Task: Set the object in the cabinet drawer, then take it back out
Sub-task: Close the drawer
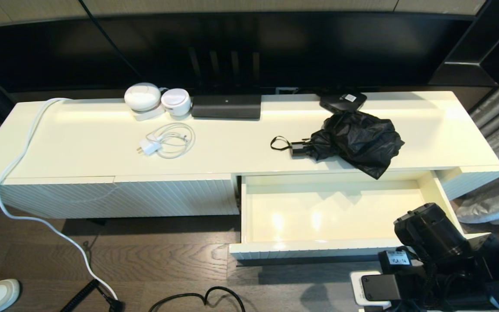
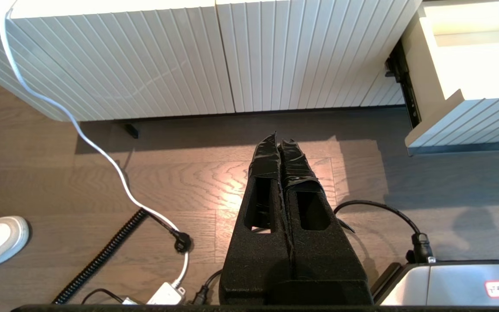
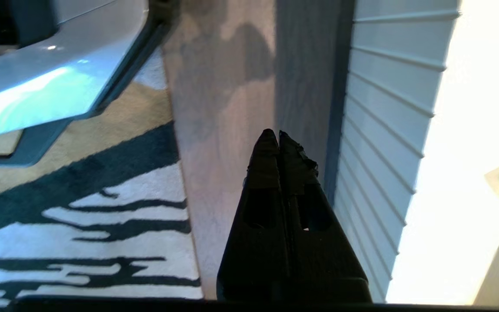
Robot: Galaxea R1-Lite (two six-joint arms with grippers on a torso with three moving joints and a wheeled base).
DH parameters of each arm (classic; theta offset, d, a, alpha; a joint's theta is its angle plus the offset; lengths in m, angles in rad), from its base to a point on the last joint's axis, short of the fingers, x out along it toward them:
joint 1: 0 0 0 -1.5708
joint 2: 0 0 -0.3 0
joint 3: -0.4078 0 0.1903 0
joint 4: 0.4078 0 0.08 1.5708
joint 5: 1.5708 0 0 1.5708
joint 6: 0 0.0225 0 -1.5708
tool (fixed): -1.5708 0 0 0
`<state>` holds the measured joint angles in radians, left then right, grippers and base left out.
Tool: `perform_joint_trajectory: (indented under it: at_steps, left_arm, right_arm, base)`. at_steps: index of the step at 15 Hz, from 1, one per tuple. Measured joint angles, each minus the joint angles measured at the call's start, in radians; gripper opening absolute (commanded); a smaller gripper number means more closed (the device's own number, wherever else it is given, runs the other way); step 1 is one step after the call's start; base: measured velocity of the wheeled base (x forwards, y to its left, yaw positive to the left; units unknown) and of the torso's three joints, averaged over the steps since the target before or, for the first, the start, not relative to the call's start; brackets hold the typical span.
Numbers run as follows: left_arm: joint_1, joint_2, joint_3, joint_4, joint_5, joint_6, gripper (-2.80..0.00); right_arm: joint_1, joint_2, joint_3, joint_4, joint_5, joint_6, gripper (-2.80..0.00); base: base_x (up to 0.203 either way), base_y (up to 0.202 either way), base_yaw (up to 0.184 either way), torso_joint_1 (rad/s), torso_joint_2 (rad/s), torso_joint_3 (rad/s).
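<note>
The black folding umbrella [image 1: 353, 141] lies on the cream cabinet top [image 1: 249, 143], its handle and wrist loop [image 1: 280, 143] pointing left and some fabric hanging over the front edge. Below it the cabinet drawer [image 1: 332, 216] stands pulled out, its smooth inside bare; its fluted front also shows in the left wrist view [image 2: 470, 125] and in the right wrist view [image 3: 383, 130]. My left gripper [image 2: 280, 141] is shut and empty, high over the wooden floor left of the drawer. My right gripper [image 3: 274, 135] is shut and empty, just outside the drawer front; its arm [image 1: 431, 242] sits at the drawer's right front corner.
On the cabinet top stand two white round devices [image 1: 156, 99], a long black device [image 1: 226, 106], a flat black box with a white label [image 1: 342, 100] and a coiled white charger cable [image 1: 167, 141]. A white power cord [image 1: 28, 208] and black cables [image 2: 383, 212] trail on the floor. A striped rug [image 3: 80, 208] lies beside the right arm.
</note>
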<state>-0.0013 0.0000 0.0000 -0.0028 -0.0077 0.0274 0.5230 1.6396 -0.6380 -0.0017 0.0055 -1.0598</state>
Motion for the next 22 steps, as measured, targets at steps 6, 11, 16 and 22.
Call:
perform_joint_trajectory:
  at_steps: [6, 11, 16, 22]
  left_arm:
    - [0.0, 0.0, 0.0, 0.0, 0.0, 0.0, -2.8]
    - [0.0, 0.0, 0.0, 0.0, 0.0, 0.0, -2.8]
    - [0.0, 0.0, 0.0, 0.0, 0.0, 0.0, -2.8]
    - [0.0, 0.0, 0.0, 0.0, 0.0, 0.0, -2.8]
  right_arm:
    - [0.007, 0.059, 0.066, -0.227, -0.075, -0.004, -2.8]
    - [0.02, 0.075, 0.091, -0.297, -0.13, -0.008, -2.8]
    - [0.021, 0.116, 0.111, -0.465, -0.144, -0.011, -2.8]
    - [0.011, 0.152, 0.124, -0.582, -0.158, -0.053, -2.8]
  base:
    - [0.0, 0.0, 0.0, 0.0, 0.0, 0.0]
    - [0.0, 0.0, 0.0, 0.0, 0.0, 0.0]
    - [0.0, 0.0, 0.0, 0.0, 0.0, 0.0]
    - [0.0, 0.0, 0.0, 0.0, 0.0, 0.0]
